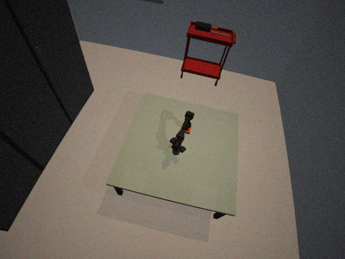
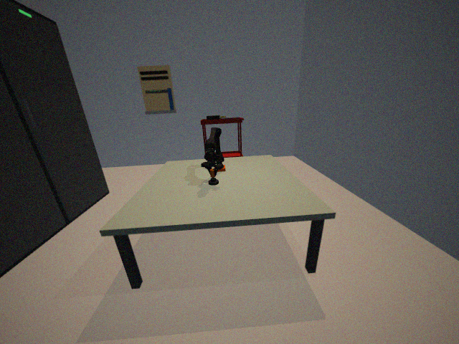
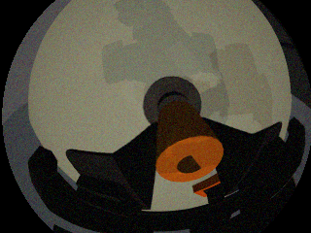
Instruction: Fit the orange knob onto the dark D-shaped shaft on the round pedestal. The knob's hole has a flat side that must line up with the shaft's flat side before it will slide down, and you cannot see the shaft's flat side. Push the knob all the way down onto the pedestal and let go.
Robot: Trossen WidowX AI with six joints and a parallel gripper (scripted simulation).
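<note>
The orange knob (image 2: 212, 173) (image 3: 190, 144) is upright between the fingers of my gripper (image 2: 212, 171) (image 3: 179, 124), which is shut on it. Its top face has a dark recess in the wrist view. The round dark pedestal (image 1: 176, 152) (image 2: 213, 182) (image 3: 152, 97) stands on the table, directly below the knob. In the exterior view the knob's orange part is above the pedestal's disc, with a dark part between them. The shaft is hidden or too small to tell, and I cannot tell whether its tip is inside the knob's hole.
The pale green table (image 1: 206, 172) (image 2: 259, 200) carries the arm and its orange base plate (image 1: 187, 131) (image 2: 221, 168) behind the pedestal. A red cart (image 1: 201, 67) (image 2: 232, 153) stands beyond the table. A large dark cabinet (image 1: 33, 83) (image 2: 36, 111) stands at the left.
</note>
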